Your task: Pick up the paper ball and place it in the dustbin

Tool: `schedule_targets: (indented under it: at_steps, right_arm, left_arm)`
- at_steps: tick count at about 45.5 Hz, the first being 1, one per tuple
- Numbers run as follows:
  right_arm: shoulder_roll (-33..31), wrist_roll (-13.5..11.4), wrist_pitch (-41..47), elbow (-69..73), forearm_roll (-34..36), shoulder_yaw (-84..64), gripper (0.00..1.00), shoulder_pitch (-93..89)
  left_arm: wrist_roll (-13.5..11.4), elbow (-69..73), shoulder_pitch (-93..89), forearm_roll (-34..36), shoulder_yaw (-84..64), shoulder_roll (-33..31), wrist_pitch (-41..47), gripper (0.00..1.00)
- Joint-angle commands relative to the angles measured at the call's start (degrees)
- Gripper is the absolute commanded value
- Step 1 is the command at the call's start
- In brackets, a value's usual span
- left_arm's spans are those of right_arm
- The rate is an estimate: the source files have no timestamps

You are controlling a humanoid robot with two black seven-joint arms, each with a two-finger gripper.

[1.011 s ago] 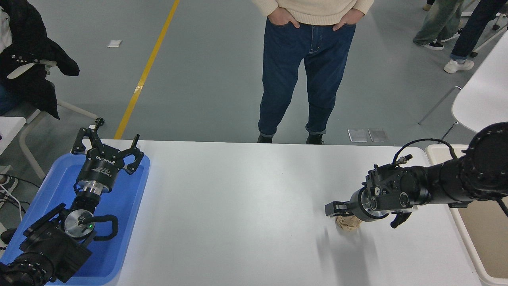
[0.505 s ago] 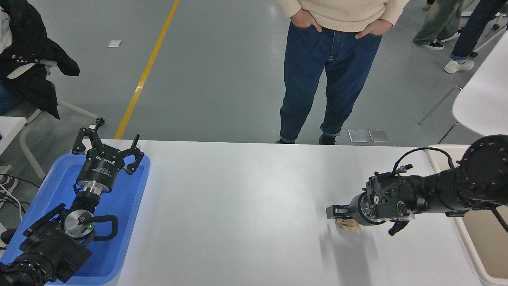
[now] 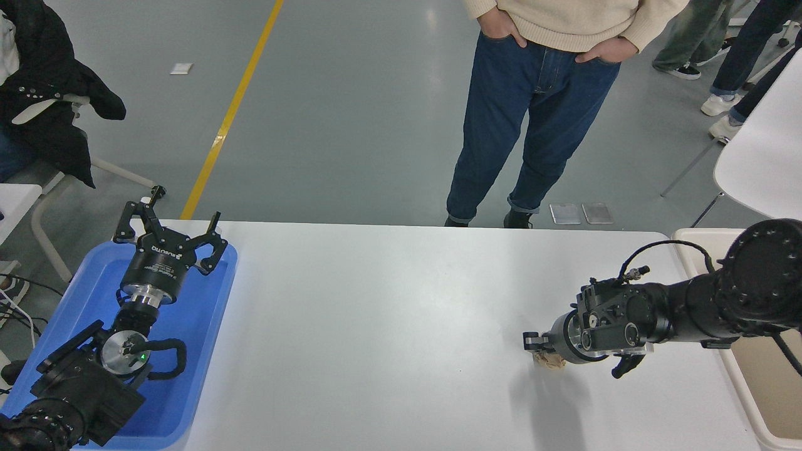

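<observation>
The tan-brown paper ball [image 3: 552, 362] is on the right half of the white table [image 3: 388, 326], mostly hidden under my right gripper [image 3: 540, 351]. The right gripper reaches in from the right, points down and is shut on the ball; one black fingertip [image 3: 530, 341] shows just above it. The beige dustbin [image 3: 688, 240] with its cream rim stands off the table's right edge, behind my right arm. My left gripper [image 3: 169, 235] is open and parked over the blue tray at the lower left.
A shallow blue tray [image 3: 203, 326] sits at the table's left end under the left arm. A person in jeans [image 3: 532, 125] stands at the far edge. A white chair [image 3: 761, 156] is at the far right.
My right gripper has come down slightly and closed on the paper ball, which has stayed in place on the table. The person at the far side has stepped to the right.
</observation>
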Motion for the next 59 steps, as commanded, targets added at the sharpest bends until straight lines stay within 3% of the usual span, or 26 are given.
schedule_targets:
  at_steps: [1,9,17,32,59]
  right_arm:
    - [-4.0,0.1,4.9,8.4,-0.1,-0.7,0.0,6.4]
    - [-8.6,0.3,17.5,16.3,0.2,-2.2,0.0,18.6]
    - [-11.1,0.5,41.4,17.0,0.9,-2.5,0.0,32.2]
    - [-19.1,0.5,41.9,17.0,4.4,-3.7,0.0,51.4]
    - [-19.2,0.3,41.9,16.8,4.1,-12.0,0.0,61.6]
  left_arm:
    - [0.0,0.0,0.0,0.0,0.0,0.0,0.0,1.0]
    - [0.1,-0.1,0.0,0.0,0.0,0.0,0.0,1.0]
    - [0.1,0.0,0.0,0.0,0.0,0.0,0.0,1.0]
    - [0.1,0.0,0.0,0.0,0.0,0.0,0.0,1.0]
    - [0.1,0.0,0.0,0.0,0.0,0.0,0.0,1.0]
